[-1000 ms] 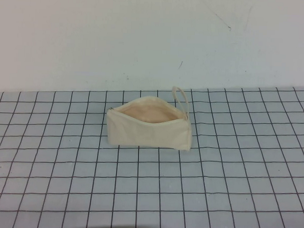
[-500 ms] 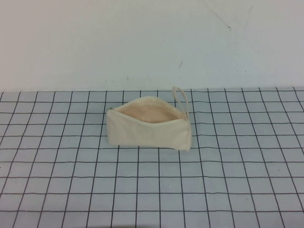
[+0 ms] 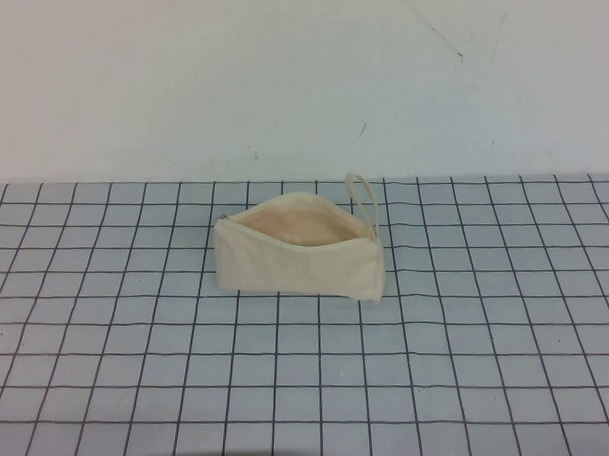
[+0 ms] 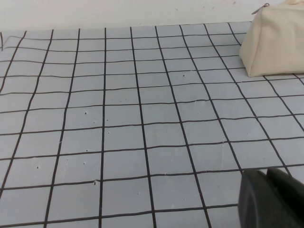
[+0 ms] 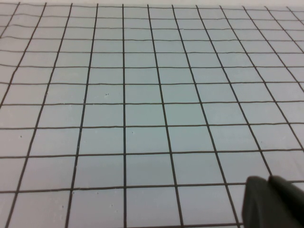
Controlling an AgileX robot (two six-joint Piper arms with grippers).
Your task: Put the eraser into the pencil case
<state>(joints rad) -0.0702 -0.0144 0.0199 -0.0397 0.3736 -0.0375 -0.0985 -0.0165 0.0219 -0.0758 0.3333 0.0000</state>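
Pencil case [image 3: 299,256] sits mid-table on the grid mat [image 3: 459,374] in the high view, mouth gaping to show peach lining, loop strap [image 3: 363,198] standing at its right end; no arm shows here and no eraser either. Over to the left wrist view: left gripper [image 4: 270,199] hangs low over bare squares, the pouch away at the frame's corner, fingers impossible to judge. Right wrist view: right gripper [image 5: 273,202] over bare grid, fingers likewise unreadable.

A pale wall [image 3: 290,77] was seen across the upper frame; a grey black-gridded table [image 3: 430,372] filled the lower frame.
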